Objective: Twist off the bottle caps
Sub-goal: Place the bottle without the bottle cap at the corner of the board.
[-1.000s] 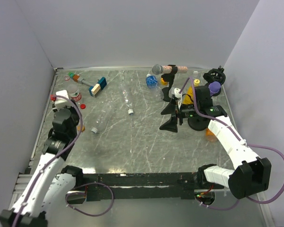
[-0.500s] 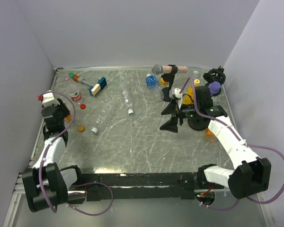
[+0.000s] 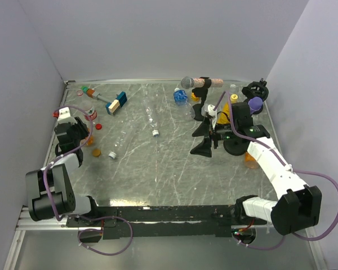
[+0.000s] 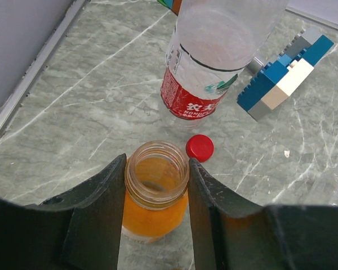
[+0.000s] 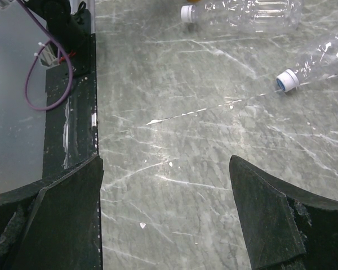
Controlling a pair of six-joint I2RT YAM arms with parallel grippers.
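Note:
In the left wrist view my left gripper (image 4: 156, 163) is shut on a squat orange bottle (image 4: 155, 205) that stands upright with its mouth open and no cap on it. A loose red cap (image 4: 200, 148) lies just beyond it, and past that a clear bottle with a red label (image 4: 194, 95). From above, the left gripper (image 3: 79, 135) is at the table's left edge with an orange cap (image 3: 97, 152) close by. My right gripper (image 3: 201, 138) is open and empty above bare table (image 5: 165, 163). Two clear bottles with white caps (image 5: 187, 12) (image 5: 286, 80) lie beyond it.
A blue-and-tan block on a stick (image 3: 116, 103) lies at the back left, near several loose caps (image 3: 85, 89). A grey microphone (image 3: 186, 82), a purple microphone (image 3: 255, 103), a blue bottle (image 3: 181, 97) and a yellow bottle (image 3: 228, 109) crowd the back right. The left wall is close.
My left arm has folded back toward the left edge, and its gripper has swung left, then come back a little right and nearer. The right arm has not moved.

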